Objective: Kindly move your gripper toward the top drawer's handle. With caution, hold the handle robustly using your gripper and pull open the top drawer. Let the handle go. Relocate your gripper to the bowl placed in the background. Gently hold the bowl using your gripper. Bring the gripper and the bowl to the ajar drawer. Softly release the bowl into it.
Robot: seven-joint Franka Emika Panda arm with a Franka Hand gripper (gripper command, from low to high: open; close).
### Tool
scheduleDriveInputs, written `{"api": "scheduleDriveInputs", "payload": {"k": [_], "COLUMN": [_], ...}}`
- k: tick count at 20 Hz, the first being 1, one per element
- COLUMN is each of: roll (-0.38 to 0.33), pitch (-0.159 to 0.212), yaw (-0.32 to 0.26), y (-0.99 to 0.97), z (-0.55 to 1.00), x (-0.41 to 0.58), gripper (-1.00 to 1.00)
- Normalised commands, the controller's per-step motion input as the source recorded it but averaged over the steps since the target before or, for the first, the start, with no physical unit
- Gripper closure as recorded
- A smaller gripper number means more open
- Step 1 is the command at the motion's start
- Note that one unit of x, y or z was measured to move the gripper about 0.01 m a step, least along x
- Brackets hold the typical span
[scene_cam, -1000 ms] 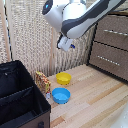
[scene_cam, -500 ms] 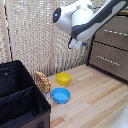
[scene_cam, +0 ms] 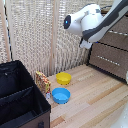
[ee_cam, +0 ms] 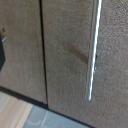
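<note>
Exterior view: against the frames a second ago, your arm has swung toward the exterior view's right, and the gripper (scene_cam: 86, 44) now sits close to the dresser's brown drawer fronts; its fingers are hidden here, but the jaws are wide open. The top drawer (scene_cam: 118, 26) appears closed. The yellow bowl (scene_cam: 63, 78) stands on the wooden floor (scene_cam: 95, 102), unmoved, with the blue bowl (scene_cam: 61, 95) just beside it. The black bin (scene_cam: 20, 100) stands open nearby.

Wrist view: the silver handle (ee_cam: 93, 50) runs along a brown drawer front.
</note>
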Motion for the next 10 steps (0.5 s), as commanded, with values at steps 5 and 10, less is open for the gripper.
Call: {"api": "scheduleDriveInputs", "payload": {"k": [5, 10], "roll": [-0.127, -0.105], "pitch": [-0.046, -0.027], "yaw": [0.061, 0.040], "y": [-0.71, -0.70], "z": [0.11, 0.10], "x": [-0.225, -0.162], "gripper": [-1.00, -1.00]}}
